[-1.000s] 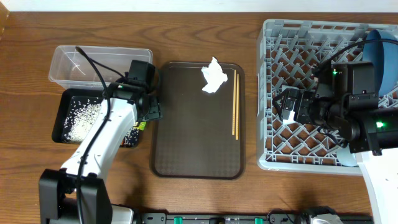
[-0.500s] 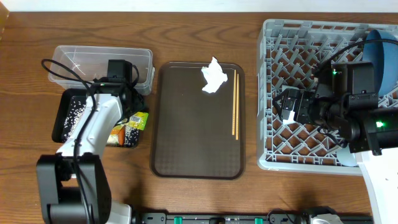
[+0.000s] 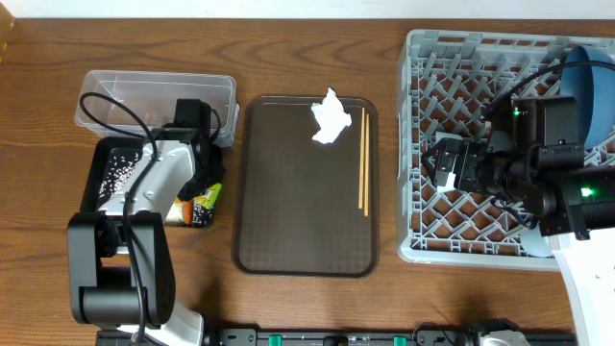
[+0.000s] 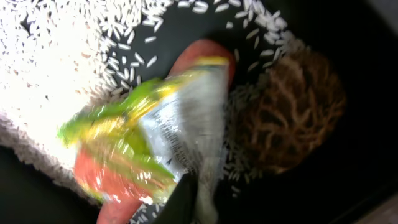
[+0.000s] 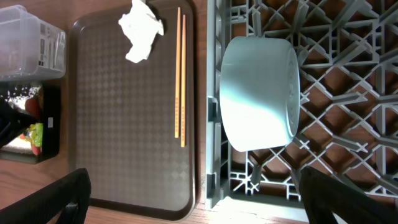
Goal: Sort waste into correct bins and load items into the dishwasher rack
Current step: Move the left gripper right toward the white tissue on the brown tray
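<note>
My left gripper (image 3: pixel 207 181) is down in the shallow black tray (image 3: pixel 96 154), shut on the edge of the yellow-green snack wrapper (image 4: pixel 155 124). Under the wrapper lies the orange carrot (image 4: pixel 202 56), with the brown food scrap (image 4: pixel 298 118) to its right and white rice (image 4: pixel 50 62) spread around. The crumpled tissue (image 3: pixel 329 118) and the chopsticks (image 3: pixel 363 159) lie on the brown serving tray (image 3: pixel 307 231). My right gripper (image 5: pixel 199 208) hangs open over the grey rack's (image 3: pixel 423 58) left side, near the white bowl (image 5: pixel 258 93) lying on its side. The blue plate (image 3: pixel 591 82) stands at the rack's far right.
The clear plastic tub (image 3: pixel 154 96) sits just behind the black tray, touching it. The left arm's cable loops over both bins. The brown serving tray lies between the bins and the rack, close to the rack's left wall.
My left gripper swung left over the black tray, came back over the wrapper and went from open to shut on it. The right arm has not moved.
</note>
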Motion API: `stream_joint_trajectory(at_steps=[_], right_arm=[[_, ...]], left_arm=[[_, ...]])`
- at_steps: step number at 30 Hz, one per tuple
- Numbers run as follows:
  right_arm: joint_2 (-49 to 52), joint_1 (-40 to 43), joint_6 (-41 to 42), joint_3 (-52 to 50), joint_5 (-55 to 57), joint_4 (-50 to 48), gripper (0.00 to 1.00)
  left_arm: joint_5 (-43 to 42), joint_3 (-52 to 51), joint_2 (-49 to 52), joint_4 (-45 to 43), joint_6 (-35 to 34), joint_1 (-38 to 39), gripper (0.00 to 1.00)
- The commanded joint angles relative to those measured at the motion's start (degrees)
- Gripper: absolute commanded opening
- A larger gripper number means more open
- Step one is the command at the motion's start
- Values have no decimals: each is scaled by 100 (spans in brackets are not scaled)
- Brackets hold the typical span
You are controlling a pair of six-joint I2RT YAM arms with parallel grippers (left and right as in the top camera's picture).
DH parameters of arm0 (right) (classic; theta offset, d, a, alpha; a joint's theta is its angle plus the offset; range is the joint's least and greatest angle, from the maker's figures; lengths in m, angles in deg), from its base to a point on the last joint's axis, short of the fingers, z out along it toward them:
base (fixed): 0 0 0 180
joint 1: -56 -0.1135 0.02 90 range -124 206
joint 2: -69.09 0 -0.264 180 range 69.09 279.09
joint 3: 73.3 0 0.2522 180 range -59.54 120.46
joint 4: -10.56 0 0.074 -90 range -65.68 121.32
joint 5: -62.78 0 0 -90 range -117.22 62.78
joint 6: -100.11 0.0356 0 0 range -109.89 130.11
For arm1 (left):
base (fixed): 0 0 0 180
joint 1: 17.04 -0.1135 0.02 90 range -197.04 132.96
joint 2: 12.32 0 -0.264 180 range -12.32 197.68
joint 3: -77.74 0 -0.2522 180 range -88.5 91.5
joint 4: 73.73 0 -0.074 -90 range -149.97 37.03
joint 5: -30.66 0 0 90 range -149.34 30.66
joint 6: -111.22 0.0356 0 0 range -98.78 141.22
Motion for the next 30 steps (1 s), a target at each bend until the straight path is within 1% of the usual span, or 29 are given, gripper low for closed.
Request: stream_joint_trajectory(at_steps=[1,7,11,14,17,19,25,26,28,29,30], right_arm=[[13,-48,-70,44,20,4,99],[13,-48,-68,44,20,-17,99],[13,-48,-68,44,20,-37,99],[13,-48,-68,44,20,-35,99],[13,-48,-68,44,20,-28,99],[13,-48,-66,44,17,-4,99],[13,-48,-66,44,17,15,99],[13,-48,-68,44,20,15,99],[13,-48,-68,44,20,33,99],[13,-48,-66,44,20,35,99],[13,-48,-68,44,20,35,99]], left_arm=[[26,103,-131,199,221,-17,6],[26,479,-938,782,603,-17,6],[24,684,-1609,721,682,-17,6],[24,691,-1961,-50,1069,0,6],[26,691,-1897,-1010,1578,-2,6],[26,691,-1637,-1589,1700,-2,6],[26,691,-520,-2997,1696,-2,7],[26,691,-391,-3139,1696,-2,11],[26,691,-256,-3257,1696,0,11],[26,691,-256,-3248,1696,-2,23],[24,693,-282,-3213,1698,-2,47]])
